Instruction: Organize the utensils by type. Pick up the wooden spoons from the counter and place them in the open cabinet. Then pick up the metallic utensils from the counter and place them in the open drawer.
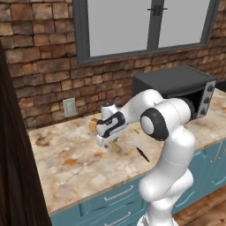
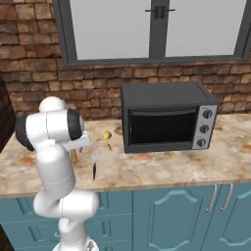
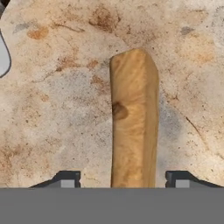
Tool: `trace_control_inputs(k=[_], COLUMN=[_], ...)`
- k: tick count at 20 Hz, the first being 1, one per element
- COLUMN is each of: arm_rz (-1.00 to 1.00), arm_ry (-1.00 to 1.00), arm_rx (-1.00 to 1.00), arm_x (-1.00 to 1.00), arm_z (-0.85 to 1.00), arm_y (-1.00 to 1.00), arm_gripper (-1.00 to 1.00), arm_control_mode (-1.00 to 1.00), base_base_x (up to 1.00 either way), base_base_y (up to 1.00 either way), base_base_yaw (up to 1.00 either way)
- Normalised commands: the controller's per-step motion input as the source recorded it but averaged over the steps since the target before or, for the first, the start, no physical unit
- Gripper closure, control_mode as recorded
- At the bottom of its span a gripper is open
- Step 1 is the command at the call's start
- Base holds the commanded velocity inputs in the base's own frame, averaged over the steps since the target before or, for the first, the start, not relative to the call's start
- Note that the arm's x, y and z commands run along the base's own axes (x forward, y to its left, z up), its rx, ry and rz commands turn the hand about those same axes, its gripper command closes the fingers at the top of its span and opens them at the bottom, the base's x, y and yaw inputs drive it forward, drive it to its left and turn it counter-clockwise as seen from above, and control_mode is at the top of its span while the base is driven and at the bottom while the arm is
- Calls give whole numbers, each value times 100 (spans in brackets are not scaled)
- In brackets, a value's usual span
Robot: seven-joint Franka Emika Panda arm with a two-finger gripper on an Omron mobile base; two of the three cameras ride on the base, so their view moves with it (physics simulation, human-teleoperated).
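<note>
Hand view looks straight down a wooden spoon (image 3: 133, 118) lying flat on the table (image 3: 52, 113), its handle running between the two fingertips (image 3: 65, 180) of the tool (image 3: 122, 181); the jaws stand apart on either side, not touching it. Left base view shows the tool (image 1: 106, 140) low over that spoon (a dark-handled utensil (image 1: 139, 149) lies just beside).

You're getting two base cams sitting behind the arm, one off its left, one off its right, both looking forward and down at the same counter (image 1: 66, 167) stretch, the toaster oven (image 2: 166, 117) and the brick wall (image 1: 39, 66) with the window (image 2: 152, 27). The hand cam is pointing straight down, hovering super close over a wooden spoon (image 3: 133, 118) handle.
</note>
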Motion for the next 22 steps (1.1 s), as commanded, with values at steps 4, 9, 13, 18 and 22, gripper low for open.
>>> trace_control_inputs(k=[4, 9, 13, 18, 22], arm_rz=[0, 0, 2, 7, 7], arm_ry=[0, 0, 0, -12, -33], arm_rx=[9, 8, 5, 5, 10], arm_x=[0, 0, -3, -39, -72], arm_z=[-62, -57, -51, -1, 62], arm_y=[-15, -12, 0, 0, 0], arm_gripper=[100, 100, 100, 100, 100], arm_control_mode=[-100, -100, -100, -100, -100], base_base_x=[0, 0, 0, 0, 0], base_base_y=[0, 0, 0, 0, 0], base_base_yaw=[0, 0, 0, 0, 0])
